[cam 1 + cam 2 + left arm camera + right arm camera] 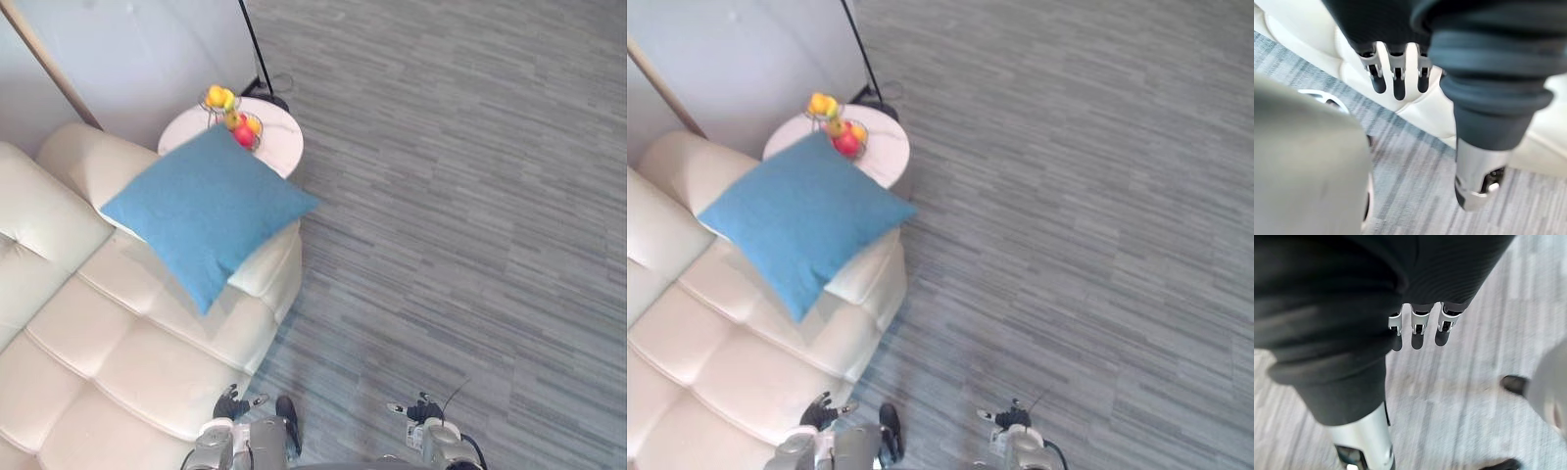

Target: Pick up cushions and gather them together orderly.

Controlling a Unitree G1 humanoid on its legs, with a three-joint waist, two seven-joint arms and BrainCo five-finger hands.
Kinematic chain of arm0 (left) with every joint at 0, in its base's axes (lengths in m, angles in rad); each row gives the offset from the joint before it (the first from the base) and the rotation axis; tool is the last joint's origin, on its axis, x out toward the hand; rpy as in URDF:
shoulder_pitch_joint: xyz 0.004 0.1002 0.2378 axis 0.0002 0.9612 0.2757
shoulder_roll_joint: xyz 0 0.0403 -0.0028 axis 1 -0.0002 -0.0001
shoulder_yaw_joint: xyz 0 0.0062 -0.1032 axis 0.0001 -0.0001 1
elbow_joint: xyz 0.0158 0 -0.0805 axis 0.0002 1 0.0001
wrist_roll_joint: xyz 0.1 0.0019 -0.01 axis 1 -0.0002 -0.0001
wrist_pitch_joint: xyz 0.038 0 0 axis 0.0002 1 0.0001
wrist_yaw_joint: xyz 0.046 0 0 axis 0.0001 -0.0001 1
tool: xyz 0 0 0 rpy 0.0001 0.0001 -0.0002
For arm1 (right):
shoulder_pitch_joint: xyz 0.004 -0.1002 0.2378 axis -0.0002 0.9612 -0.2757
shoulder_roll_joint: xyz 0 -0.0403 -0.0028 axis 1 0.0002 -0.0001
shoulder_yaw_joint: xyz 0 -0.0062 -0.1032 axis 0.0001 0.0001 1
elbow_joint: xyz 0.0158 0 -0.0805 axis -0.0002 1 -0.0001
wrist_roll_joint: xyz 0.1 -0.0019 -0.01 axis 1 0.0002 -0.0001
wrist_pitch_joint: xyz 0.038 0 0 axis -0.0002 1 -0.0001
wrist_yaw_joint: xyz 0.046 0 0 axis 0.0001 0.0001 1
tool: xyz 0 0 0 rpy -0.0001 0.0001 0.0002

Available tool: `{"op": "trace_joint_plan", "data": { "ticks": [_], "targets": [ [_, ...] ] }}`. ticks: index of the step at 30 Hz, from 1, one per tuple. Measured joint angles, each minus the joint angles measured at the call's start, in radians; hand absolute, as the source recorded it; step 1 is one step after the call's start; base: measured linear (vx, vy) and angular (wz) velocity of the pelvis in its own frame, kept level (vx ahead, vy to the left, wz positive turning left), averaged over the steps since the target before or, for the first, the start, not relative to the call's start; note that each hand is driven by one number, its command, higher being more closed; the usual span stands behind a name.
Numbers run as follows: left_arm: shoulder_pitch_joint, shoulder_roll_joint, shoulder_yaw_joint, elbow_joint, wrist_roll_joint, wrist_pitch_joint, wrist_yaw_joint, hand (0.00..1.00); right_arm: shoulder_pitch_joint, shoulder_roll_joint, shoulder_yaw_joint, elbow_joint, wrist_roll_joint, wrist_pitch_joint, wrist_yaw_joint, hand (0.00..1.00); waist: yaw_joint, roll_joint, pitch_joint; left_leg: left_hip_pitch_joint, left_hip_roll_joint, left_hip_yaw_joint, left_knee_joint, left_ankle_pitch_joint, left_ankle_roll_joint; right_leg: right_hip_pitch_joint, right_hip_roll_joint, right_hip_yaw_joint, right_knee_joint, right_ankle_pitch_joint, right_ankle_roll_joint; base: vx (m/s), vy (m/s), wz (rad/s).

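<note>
**Empty hands low, cushion on sofa arm**

Left hand [231, 404] and right hand [423, 409] hang above the floor [470, 196], fingers straight and loose, holding nothing. Beyond them, the blue cushion [206, 211] lies on the sofa [118, 352] arm. Farthest, a round surface [281, 142] carries fruit [235, 119].

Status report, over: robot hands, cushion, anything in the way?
Left robot hand and right robot hand open, empty, low. Blue cushion on sofa end, untouched. Fruit basket on side table just beyond it.
</note>
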Motion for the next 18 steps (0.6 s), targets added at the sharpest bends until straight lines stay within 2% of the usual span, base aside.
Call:
{"op": "trace_joint_plan", "data": {
  "ticks": [1, 2, 3, 5, 7, 8, 9, 11, 12, 13, 14, 15, 16, 18],
  "targets": [
    [0.002, 0.004, 0.001, 0.001, 0.0, 0.007, -0.001, 0.0, 0.001, -0.004, 0.001, -0.006, -0.006, 0.001, 0.007, 0.0, -0.003, -0.004, -0.002, 0.033, -0.001, -0.028, -0.015, -0.005, 0.002, -0.056, 0.009, 0.043, 0.083, -0.065, 0.001, 0.24, -0.014, 0.75],
    [0.006, 0.004, 0.002, 0.001, 0.001, 0.008, -0.002, 0.0, -0.003, -0.008, 0.004, -0.007, -0.01, 0.001, 0.008, 0.0, -0.003, 0.0, -0.001, 0.065, 0.004, -0.051, -0.032, -0.007, 0.001, -0.101, 0.024, 0.049, 0.098, -0.106, -0.013, 0.24, -0.019, 0.66],
    [0.007, 0.004, 0.003, 0.001, 0.001, 0.008, -0.002, 0.0, -0.005, -0.008, 0.004, -0.007, -0.012, 0.0, 0.008, 0.0, -0.003, 0.002, 0.0, 0.081, 0.007, -0.064, -0.041, -0.008, 0.0, -0.124, 0.034, 0.05, 0.086, -0.121, -0.015, 0.22, -0.033, 0.58],
    [0.008, -0.003, 0.013, 0.002, 0.001, 0.009, -0.008, 0.0, -0.006, -0.011, 0.006, -0.016, -0.016, -0.004, 0.008, 0.0, -0.005, 0.012, 0.003, 0.106, 0.025, -0.101, -0.045, -0.024, -0.012, -0.19, 0.086, 0.077, -0.008, -0.139, -0.011, 0.19, -0.076, 0.53],
    [0.004, -0.026, 0.044, 0.0, 0.011, 0.009, -0.009, 0.0, -0.003, -0.021, 0.005, -0.018, -0.016, -0.009, 0.008, 0.0, -0.011, 0.024, 0.004, 0.113, 0.054, -0.177, -0.026, -0.074, -0.035, -0.26, 0.187, 0.204, -0.241, -0.097, 0.002, 0.22, -0.183, 0.78],
    [0.003, -0.027, 0.049, 0.0, 0.013, 0.009, -0.009, 0.0, 0.0, -0.022, 0.005, -0.018, -0.015, -0.008, 0.008, 0.0, -0.011, 0.024, 0.004, 0.112, 0.056, -0.195, -0.024, -0.081, -0.041, -0.265, 0.198, 0.226, -0.286, -0.078, 0.007, 0.28, -0.284, 1.2],
    [0.007, -0.028, 0.057, 0.001, 0.017, 0.01, -0.008, 0.0, 0.003, -0.024, -0.002, -0.021, -0.011, -0.011, 0.008, 0.0, -0.018, 0.02, 0.002, 0.121, 0.054, -0.259, 0.0, -0.117, -0.063, -0.265, 0.207, 0.292, -0.427, -0.004, 0.014, 0.3, -0.317, 1.17],
    [0.012, -0.034, 0.088, -0.001, 0.023, 0.01, -0.007, 0.0, 0.01, -0.021, -0.001, -0.02, -0.013, -0.009, 0.008, 0.0, -0.023, 0.011, -0.006, 0.131, 0.044, -0.324, 0.027, -0.158, -0.088, -0.261, 0.195, 0.333, -0.46, 0.032, 0.009, 0.35, -0.364, 1.13],
    [0.013, -0.036, 0.093, -0.001, 0.023, 0.01, -0.006, 0.0, 0.013, -0.019, -0.004, -0.02, -0.013, -0.01, 0.009, 0.0, -0.024, 0.012, -0.01, 0.132, 0.044, -0.346, 0.035, -0.169, -0.097, -0.26, 0.191, 0.332, -0.442, 0.064, 0.004, 0.44, -0.418, 1.18],
    [0.023, -0.063, 0.097, -0.003, 0.024, 0.009, -0.006, 0.0, 0.016, -0.031, -0.014, -0.023, -0.017, -0.008, 0.015, 0.0, -0.027, 0.044, -0.033, 0.138, 0.083, -0.391, 0.039, -0.184, -0.115, -0.264, 0.208, 0.274, -0.369, 0.032, -0.035, 0.45, -0.393, 1.03],
    [0.033, -0.082, 0.101, -0.003, 0.031, 0.008, -0.006, 0.0, 0.014, -0.042, -0.017, -0.022, -0.017, -0.007, 0.017, 0.0, -0.026, 0.071, -0.046, 0.141, 0.109, -0.395, 0.043, -0.177, -0.127, -0.262, 0.22, 0.243, -0.349, 0.004, -0.046, 0.46, -0.354, 0.96],
    [0.037, -0.088, 0.102, -0.003, 0.031, 0.008, -0.006, 0.0, 0.014, -0.046, -0.017, -0.022, -0.017, -0.008, 0.017, 0.0, -0.027, 0.08, -0.05, 0.139, 0.119, -0.395, 0.045, -0.171, -0.134, -0.259, 0.223, 0.23, -0.342, -0.002, -0.059, 0.44, -0.288, 0.66],
    [0.04, -0.1, 0.115, -0.005, 0.032, 0.009, -0.006, 0.0, 0.014, -0.051, -0.018, -0.023, -0.017, -0.009, 0.017, 0.0, -0.03, 0.095, -0.058, 0.129, 0.156, -0.369, 0.064, -0.144, -0.165, -0.231, 0.238, 0.181, -0.34, -0.03, -0.085, 0.43, -0.287, 0.51],
    [0.039, -0.097, 0.119, -0.01, 0.033, 0.01, -0.009, 0.0, 0.017, -0.045, -0.019, -0.019, -0.015, -0.008, 0.018, 0.0, -0.031, 0.092, -0.057, 0.111, 0.189, -0.31, 0.131, -0.117, -0.183, -0.164, 0.258, 0.139, -0.382, -0.042, -0.104, 0.43, -0.289, 0.54]
  ]
}}
